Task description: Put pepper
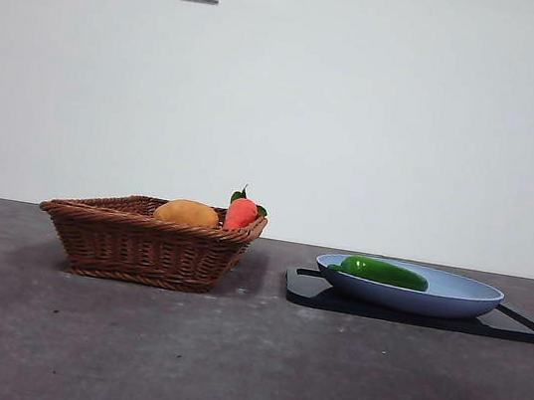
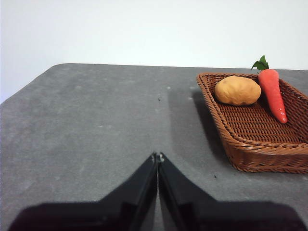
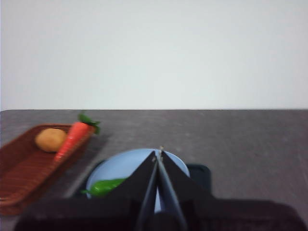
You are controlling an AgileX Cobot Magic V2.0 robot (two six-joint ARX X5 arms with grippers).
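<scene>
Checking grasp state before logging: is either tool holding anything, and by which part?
Nothing held. Left tool and right tool are both shut and empty; the pepper lies on the blue plate.

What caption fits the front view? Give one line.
Green pepper lying on a blue plate; wicker basket beside it.

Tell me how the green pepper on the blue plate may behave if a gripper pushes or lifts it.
The pepper looks glossy, so it may slip in a grip. Its long, rounded shape probably lets it roll sideways across the plate if pushed. It holds a straight shape lying there, so it is likely stiff, not floppy.
</scene>
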